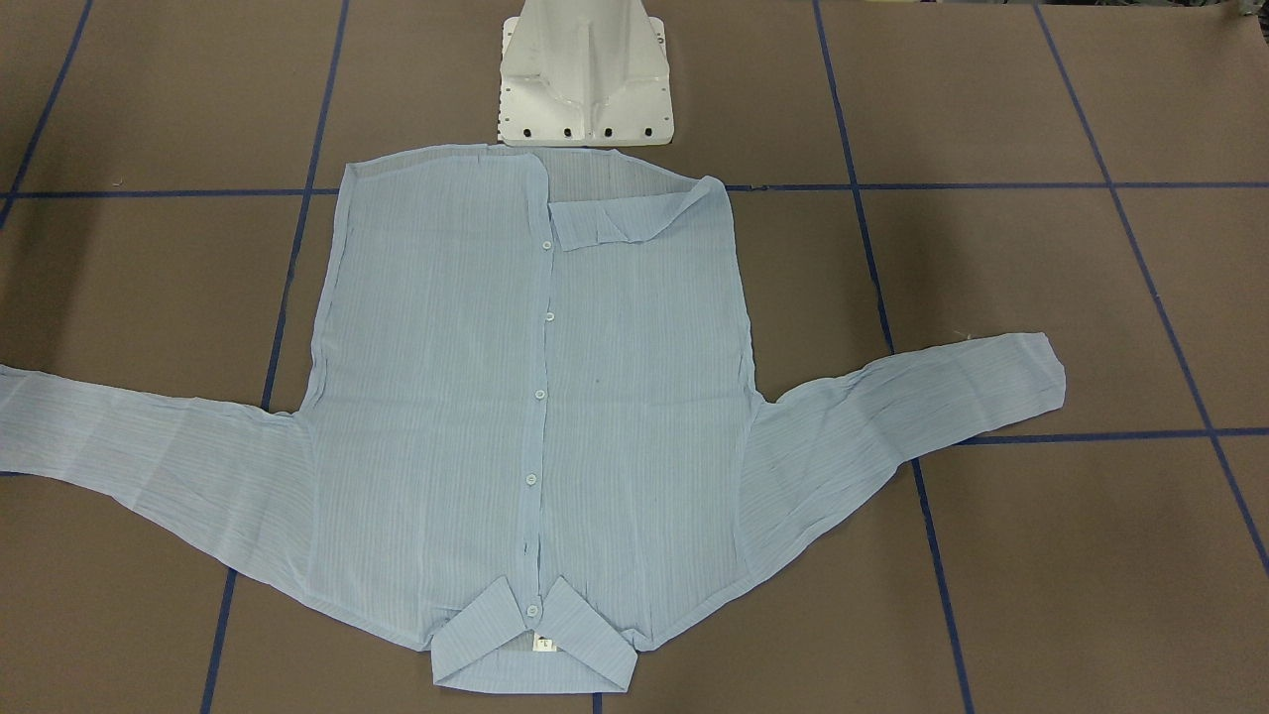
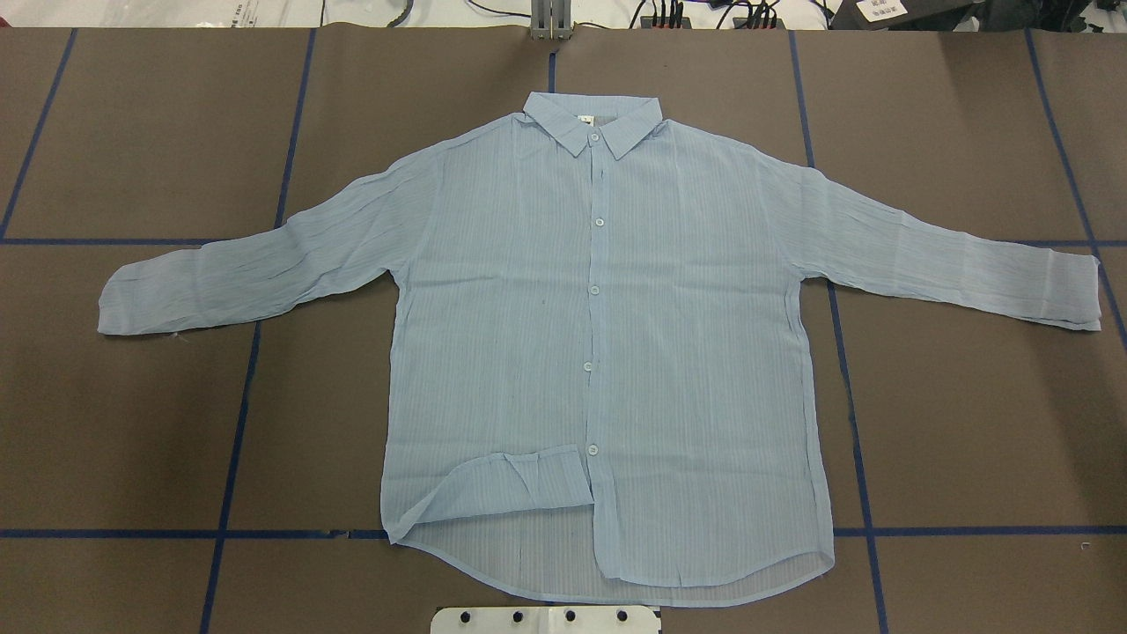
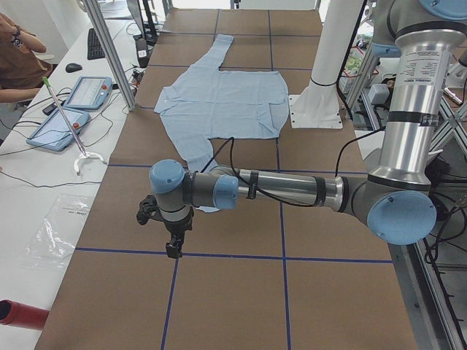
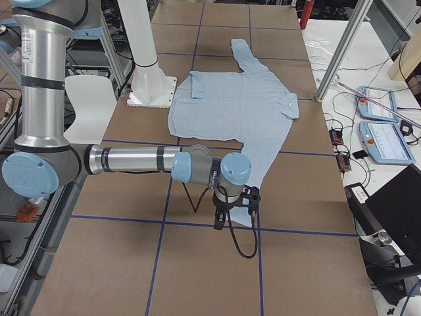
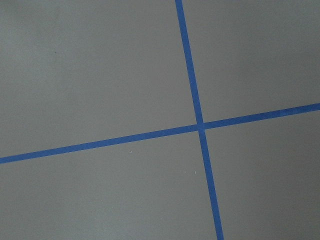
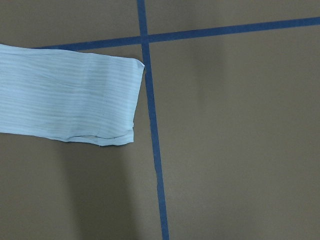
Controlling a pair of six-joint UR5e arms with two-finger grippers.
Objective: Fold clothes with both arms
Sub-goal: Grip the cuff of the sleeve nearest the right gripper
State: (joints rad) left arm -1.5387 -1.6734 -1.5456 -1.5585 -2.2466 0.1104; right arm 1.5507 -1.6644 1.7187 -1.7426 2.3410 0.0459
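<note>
Nearest in the left-end view, the left arm [image 3: 292,189] stretches level over the brown table [image 3: 233,306]. Its left gripper [image 3: 174,250] hangs above a blue tape line [image 3: 233,257], and I cannot tell whether the jaws are wide or narrow. The right arm [image 4: 131,160] and right gripper [image 4: 220,222] in the right-end view are in plain sight, but the jaws are likewise unreadable.

One shirt [image 2: 599,352] lies flat and front up at mid-table in the overhead view. Its collar [image 2: 592,123] is at 12 o'clock, its two sleeves [image 2: 264,264] reach toward 9 and 3 o'clock, and five buttons [image 2: 594,289] run down the front. One hem corner [image 2: 511,484] is turned up at 7 o'clock. One white base [image 2: 546,619] sits at 6 o'clock, just beside the hem.
</note>
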